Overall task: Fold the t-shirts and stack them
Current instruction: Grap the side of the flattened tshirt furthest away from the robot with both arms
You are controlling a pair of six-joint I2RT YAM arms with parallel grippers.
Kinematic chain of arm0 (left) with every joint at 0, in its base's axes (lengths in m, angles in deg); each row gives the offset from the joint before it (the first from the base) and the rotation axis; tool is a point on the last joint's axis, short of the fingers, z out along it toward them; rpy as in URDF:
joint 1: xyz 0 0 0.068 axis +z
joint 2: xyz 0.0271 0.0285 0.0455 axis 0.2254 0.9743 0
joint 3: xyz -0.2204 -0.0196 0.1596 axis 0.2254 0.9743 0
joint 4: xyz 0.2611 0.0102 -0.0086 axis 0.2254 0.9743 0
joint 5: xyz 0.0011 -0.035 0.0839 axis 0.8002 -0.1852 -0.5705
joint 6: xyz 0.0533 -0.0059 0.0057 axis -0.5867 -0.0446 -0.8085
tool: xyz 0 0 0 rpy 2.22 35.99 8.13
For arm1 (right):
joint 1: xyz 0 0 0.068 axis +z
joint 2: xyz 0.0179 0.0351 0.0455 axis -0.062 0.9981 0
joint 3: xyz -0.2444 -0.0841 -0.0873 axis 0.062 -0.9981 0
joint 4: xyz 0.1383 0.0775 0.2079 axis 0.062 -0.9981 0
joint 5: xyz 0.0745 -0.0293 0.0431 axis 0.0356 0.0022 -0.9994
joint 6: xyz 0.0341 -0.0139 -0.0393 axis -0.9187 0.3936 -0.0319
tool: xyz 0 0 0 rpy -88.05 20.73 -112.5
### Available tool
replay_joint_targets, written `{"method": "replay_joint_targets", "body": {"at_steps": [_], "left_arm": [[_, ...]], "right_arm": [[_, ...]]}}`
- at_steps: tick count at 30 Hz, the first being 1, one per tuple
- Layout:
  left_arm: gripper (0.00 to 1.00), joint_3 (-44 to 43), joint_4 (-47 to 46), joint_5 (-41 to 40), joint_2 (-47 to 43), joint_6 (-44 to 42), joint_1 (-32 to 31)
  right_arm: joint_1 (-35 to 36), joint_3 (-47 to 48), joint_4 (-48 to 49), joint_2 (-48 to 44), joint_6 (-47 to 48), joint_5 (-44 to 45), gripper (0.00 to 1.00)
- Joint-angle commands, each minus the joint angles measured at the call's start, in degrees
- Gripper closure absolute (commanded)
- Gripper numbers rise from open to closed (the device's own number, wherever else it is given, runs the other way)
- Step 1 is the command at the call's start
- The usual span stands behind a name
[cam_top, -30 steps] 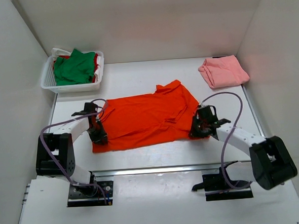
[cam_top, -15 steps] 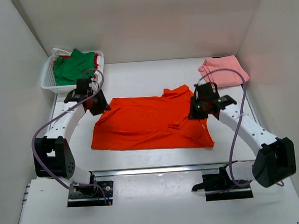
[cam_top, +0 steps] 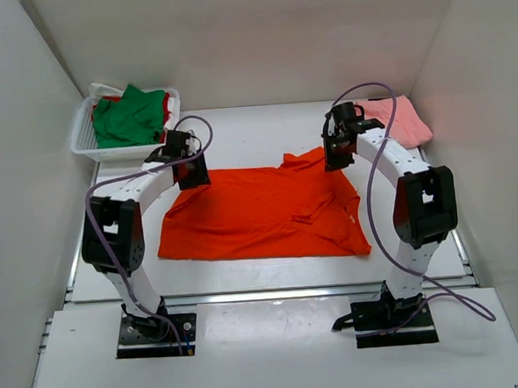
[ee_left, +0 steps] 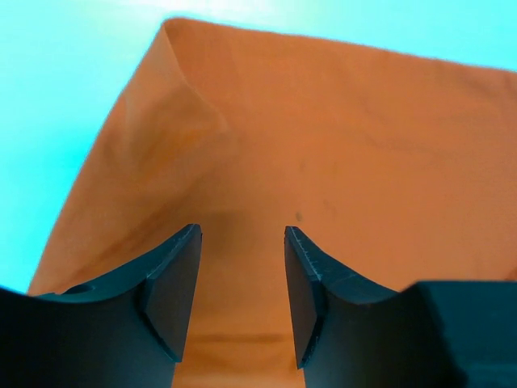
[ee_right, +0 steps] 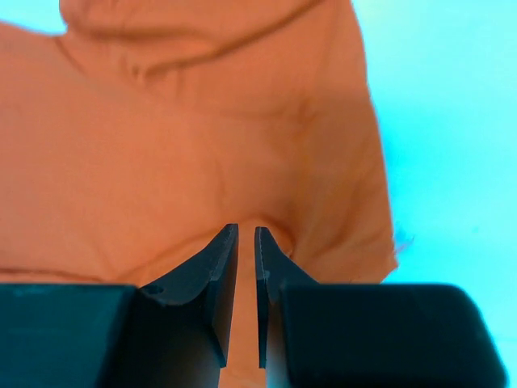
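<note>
Centrally, an orange-red t-shirt [cam_top: 251,212] lies spread on the white table [cam_top: 237,129]. Its soft cloth is lightly wrinkled, with a bunched fold near its right side. Both arms stretch forward to its far edge. The left gripper [cam_top: 193,175] hangs over the far left corner, jaws apart and empty. The right gripper [cam_top: 336,158], jaws almost together, pinches the far right corner.

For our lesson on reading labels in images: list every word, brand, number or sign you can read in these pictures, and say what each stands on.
None: no readable text in any view.
The orange-red t-shirt, the pink t-shirt, the green t-shirt and the white basket show no print, label or number.
The arms carry no marking large or sharp enough to read.
</note>
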Motion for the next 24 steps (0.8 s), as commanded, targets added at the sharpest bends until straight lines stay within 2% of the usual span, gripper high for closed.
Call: {"method": "replay_joint_targets", "body": {"at_steps": [1,13,19,24], "left_arm": [[0.43,-5.4,-2.6,-4.5,3.0,-0.6,-0.8],[0.42,-18.0,4.1,-10.1,15.9,-2.5,-2.7],[0.44,-19.2,7.1,-12.5,18.5,-3.4,-3.6],[0.51,-16.2,5.8,-11.5,17.4,-3.1,-3.1]], "right_arm": [[-0.9,5.6,1.7,2.3,2.6,0.3,0.88],[-2.9,18.4,0.6,14.5,3.3,-0.6,0.88],[-3.3,20.6,0.4,16.7,3.5,-1.1,0.87],[-4.5,23.3,0.1,18.8,3.6,-1.0,0.86]]}}
